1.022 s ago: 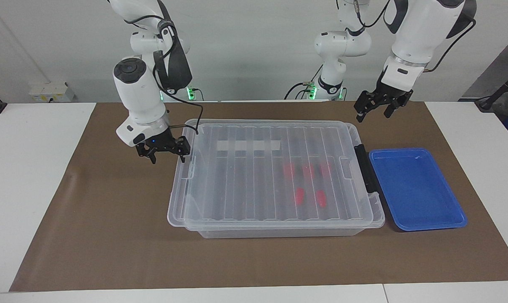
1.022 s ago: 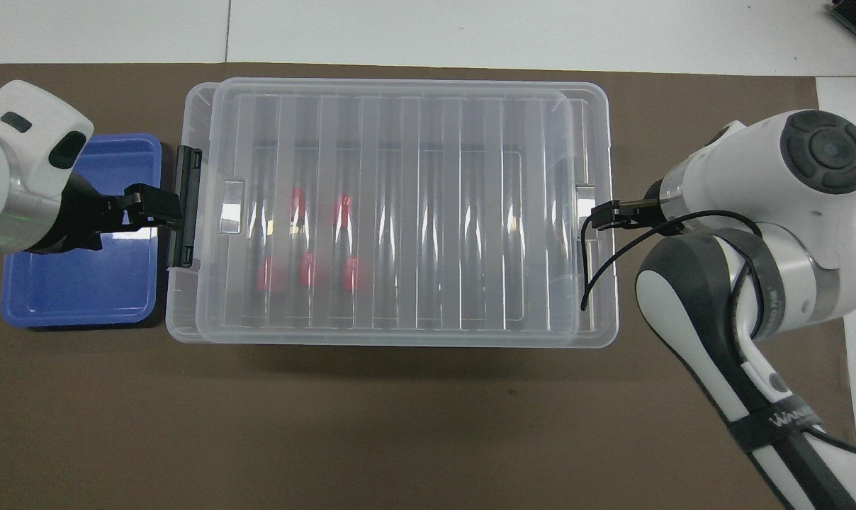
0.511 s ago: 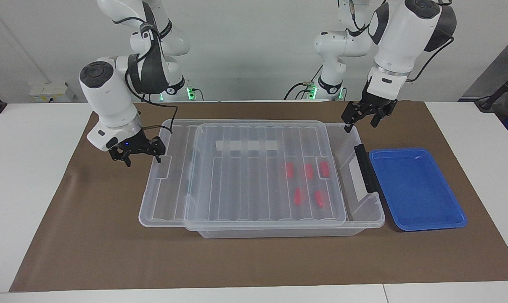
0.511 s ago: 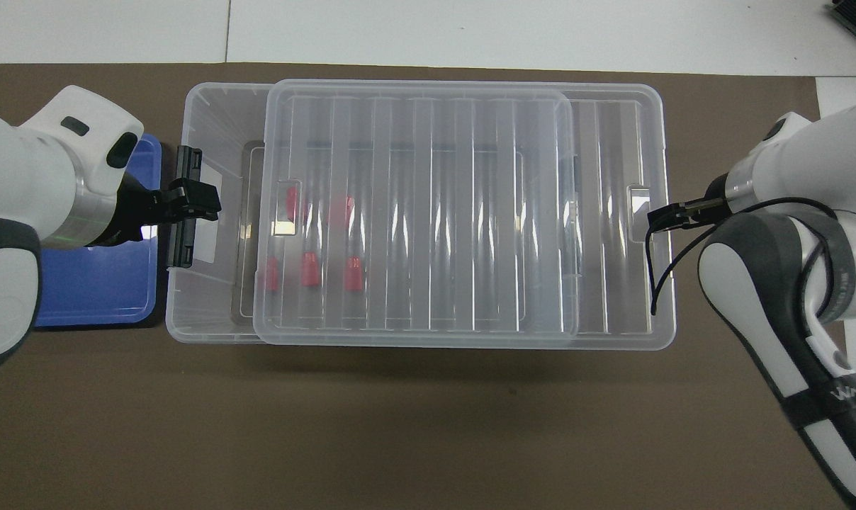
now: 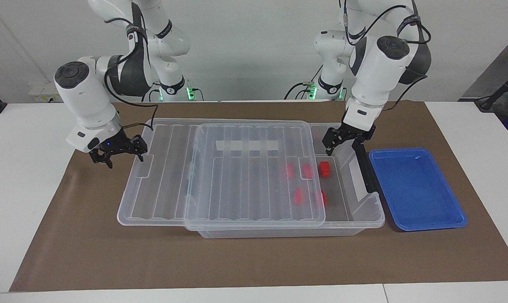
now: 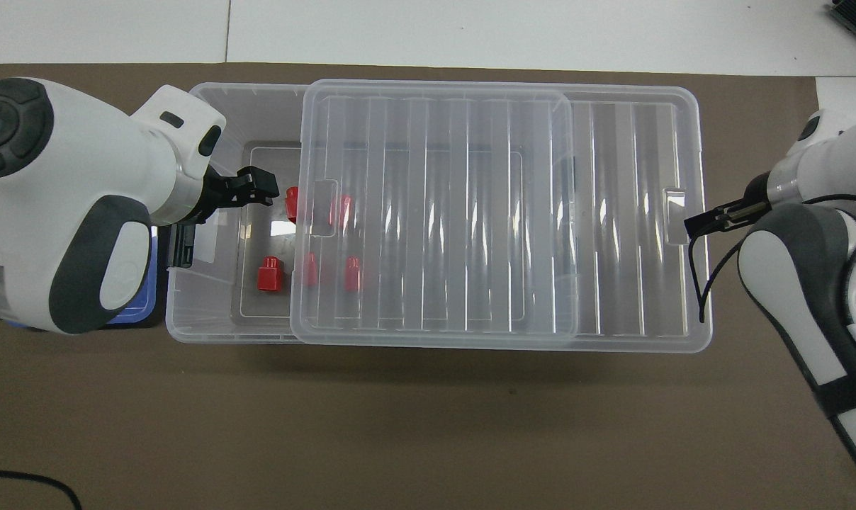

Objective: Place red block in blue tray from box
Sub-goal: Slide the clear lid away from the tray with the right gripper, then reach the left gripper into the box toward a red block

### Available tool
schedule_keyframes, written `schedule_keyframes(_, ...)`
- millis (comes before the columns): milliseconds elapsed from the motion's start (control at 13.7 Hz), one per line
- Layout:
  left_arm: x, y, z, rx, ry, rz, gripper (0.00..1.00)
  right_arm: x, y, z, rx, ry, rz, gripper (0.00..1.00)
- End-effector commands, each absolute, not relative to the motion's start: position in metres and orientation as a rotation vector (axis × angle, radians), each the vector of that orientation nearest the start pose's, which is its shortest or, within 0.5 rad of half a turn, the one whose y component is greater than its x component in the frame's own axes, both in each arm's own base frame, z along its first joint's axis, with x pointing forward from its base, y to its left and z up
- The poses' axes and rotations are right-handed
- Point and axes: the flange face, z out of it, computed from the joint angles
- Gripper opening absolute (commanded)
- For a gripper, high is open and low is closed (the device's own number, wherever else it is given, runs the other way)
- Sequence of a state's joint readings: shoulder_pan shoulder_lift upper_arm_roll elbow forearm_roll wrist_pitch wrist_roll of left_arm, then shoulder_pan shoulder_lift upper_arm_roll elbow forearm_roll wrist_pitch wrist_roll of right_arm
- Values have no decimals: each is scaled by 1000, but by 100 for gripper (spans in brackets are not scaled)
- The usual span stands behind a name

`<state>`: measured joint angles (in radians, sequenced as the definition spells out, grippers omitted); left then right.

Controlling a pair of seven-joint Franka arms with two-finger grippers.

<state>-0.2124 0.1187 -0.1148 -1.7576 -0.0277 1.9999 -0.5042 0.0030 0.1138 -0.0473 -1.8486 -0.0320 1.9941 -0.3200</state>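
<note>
The box has its ribbed clear lid slid toward the right arm's end, which leaves the end by the blue tray uncovered. One red block lies bare on the box floor. Several more show through the lid. My left gripper hangs open over the uncovered end and holds nothing. My right gripper is open, one fingertip against the lid's end tab. In the overhead view my left arm hides most of the tray.
A black handle sits on the box's end beside the tray. A white tape strip marks the box. The lid overhangs the box at the right arm's end. Everything stands on a brown mat on the white table.
The lid has slid toward the right arm's end together with my right gripper, baring one block. My left gripper has come from beside the box down over its uncovered end.
</note>
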Motion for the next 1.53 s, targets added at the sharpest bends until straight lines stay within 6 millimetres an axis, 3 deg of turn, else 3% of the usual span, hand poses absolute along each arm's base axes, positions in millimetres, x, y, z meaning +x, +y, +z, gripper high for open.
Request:
schedule_keyframes(0,579,-199,487,-3199,-316,-206,100,590,-56,469,-3137,-587,-14,100)
schedule_keyframes(365,580,-203,465,-3197,-299,-226,100,588,-84,472,-3128,-668,-15,100)
schedule_keyframes(511,575,-211,446,-3182,-271,-215,100,586,-96,472,-3123,-699,-12,100)
schedule_keyframes(730,569,-221,417,-3154,-293,-221,100,586,-97,472,-3122,-698,-11,100)
schedule_keyframes(1095,540,-221,368,-3139,-269,-148,100,587,-94,482,-3124,-671,-27,100)
schedule_keyframes(1241,528,-223,348,-3144,-270,-153,100,580,-90,496,-3141,-561,-37,100)
schedule_keyframes(1460,515,-238,338,-3140,-280,-128,100,570,-79,511,-3164,-312,-24,100)
